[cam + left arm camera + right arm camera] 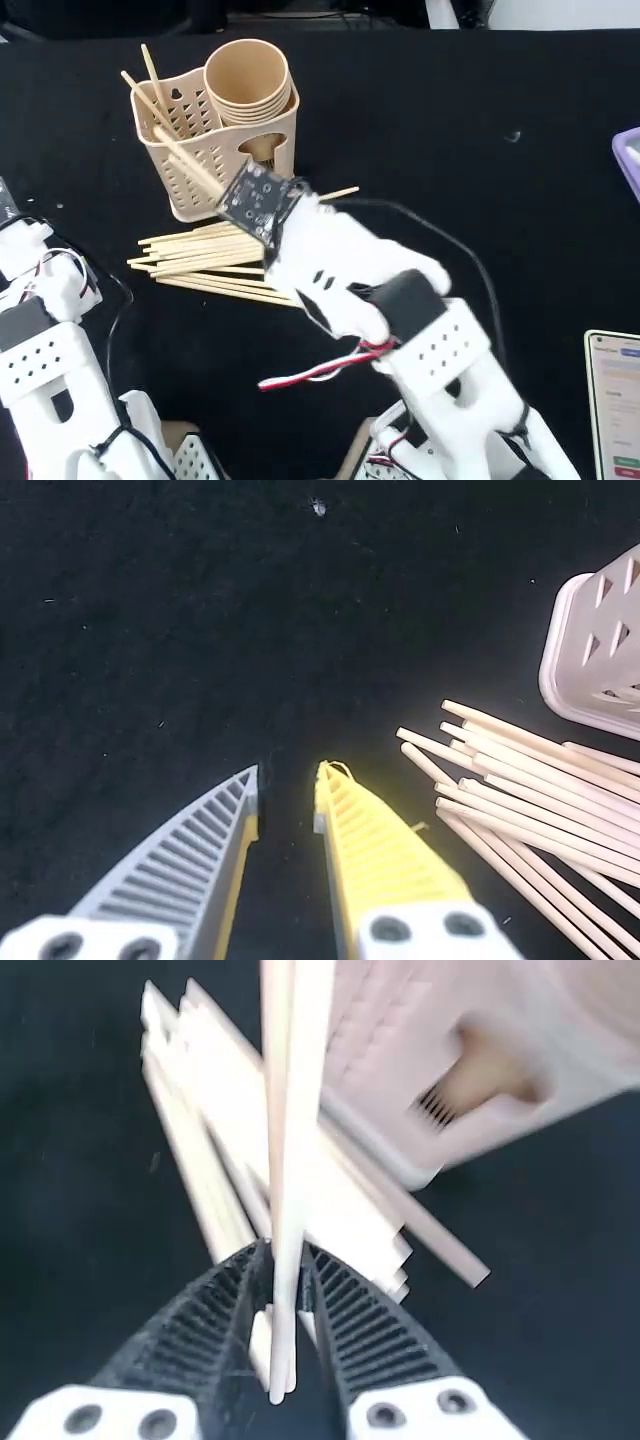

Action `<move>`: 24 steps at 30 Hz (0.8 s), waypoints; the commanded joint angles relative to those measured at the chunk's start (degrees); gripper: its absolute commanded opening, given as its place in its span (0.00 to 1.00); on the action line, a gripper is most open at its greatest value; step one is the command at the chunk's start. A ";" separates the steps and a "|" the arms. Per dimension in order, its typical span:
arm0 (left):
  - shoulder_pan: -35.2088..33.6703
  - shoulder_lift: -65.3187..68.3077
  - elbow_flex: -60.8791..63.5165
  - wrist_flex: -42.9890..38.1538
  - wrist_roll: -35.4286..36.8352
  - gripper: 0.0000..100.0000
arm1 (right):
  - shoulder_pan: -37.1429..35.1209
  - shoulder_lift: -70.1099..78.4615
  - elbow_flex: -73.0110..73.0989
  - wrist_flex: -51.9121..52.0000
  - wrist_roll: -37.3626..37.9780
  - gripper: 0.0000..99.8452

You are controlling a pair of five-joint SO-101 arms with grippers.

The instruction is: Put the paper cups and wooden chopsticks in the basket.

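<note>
Right arm (340, 270) nearest in high view, wrist over loose chopstick pile (200, 262) on black desk (450, 120), hiding part of it. One basket (215, 150) just behind pile; one stack of nested paper cups (248, 78) inside, at least two sticks slanting over its other compartment. Phone (612, 400) and purple object (628, 155) at the view's right edge.

Left wrist view: left fingers (370, 850) slightly parted, empty, just beside pile; sticks overlap too much to count.

Right wrist view: right fingers (200, 1330) clenched on held chopsticks (295, 1110), apparently two, above pile, near basket.

Basket (200, 165) — perhaps half free beside cups (247, 72)
</note>
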 commanded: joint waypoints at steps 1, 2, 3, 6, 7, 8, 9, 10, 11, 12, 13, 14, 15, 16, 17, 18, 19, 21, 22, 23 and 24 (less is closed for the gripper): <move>-0.31 -0.53 -0.48 -0.09 -0.18 0.10 | 0.88 -1.89 -5.93 -9.93 -6.24 0.01; -0.31 -0.53 -0.40 -0.09 -0.18 0.10 | 0.88 -1.36 -5.41 -14.59 -8.09 0.01; -0.31 -0.53 -0.40 -0.09 -0.18 0.10 | 0.88 -0.57 -4.70 -19.25 -9.67 0.01; -0.13 -0.70 0.13 -0.18 -0.18 0.10 | 0.88 4.00 -3.12 -36.13 -13.45 0.01; -0.04 -0.97 0.57 -0.35 -0.18 0.10 | 0.88 6.20 -3.03 -41.58 -14.59 0.01; -0.04 -1.05 0.75 -0.44 -0.18 0.10 | 0.88 8.66 -3.30 -46.42 -15.47 0.01; 0.04 -1.05 0.84 -0.44 -0.18 0.10 | 0.88 11.12 -3.91 -50.73 -16.18 0.01; 0.04 -1.05 0.84 -0.53 -0.18 0.10 | 0.88 13.41 -4.79 -54.24 -16.44 0.01; 0.04 -1.05 0.84 -0.53 -0.18 0.10 | 0.88 15.69 -6.20 -56.88 -16.35 0.01; 0.04 -1.05 0.84 -0.53 -0.18 0.10 | 0.88 18.07 -7.87 -58.90 -16.44 0.01; 0.04 -1.05 0.84 -0.53 -0.18 0.10 | 0.88 20.44 -9.54 -60.40 -16.44 0.01; 0.04 -1.05 0.84 -0.53 -0.18 0.10 | 0.88 23.16 -11.47 -61.63 -16.44 0.01; 0.04 -1.05 0.84 -0.53 -0.18 0.10 | 0.88 25.89 -13.49 -62.33 -16.44 0.01; 0.04 -1.05 0.84 -0.53 -0.18 0.10 | 0.88 28.70 -15.34 -62.42 -16.44 0.01; 0.04 -1.05 0.84 -0.53 -0.18 0.10 | 0.88 31.60 -17.19 -62.24 -16.44 0.01; 0.04 -1.05 0.84 -0.53 -0.18 0.10 | 0.88 34.51 -18.86 -62.24 -16.44 0.01; 0.04 -1.05 0.92 -0.53 -0.18 0.10 | 0.88 37.41 -20.35 -62.24 -16.44 0.01; 0.04 -1.05 0.92 -0.53 -0.18 0.10 | 0.88 42.59 -23.52 -62.33 -16.44 0.01; 0.04 -1.05 0.92 -0.53 -0.18 0.10 | 0.88 45.14 -25.10 -62.24 -16.44 0.01; 0.04 -1.05 0.92 -0.44 -0.18 0.10 | 0.79 47.34 -26.42 -62.24 -16.44 0.01; 0.04 -1.05 0.92 -0.44 -0.18 0.10 | 0.70 49.45 -27.65 -62.24 -16.44 0.01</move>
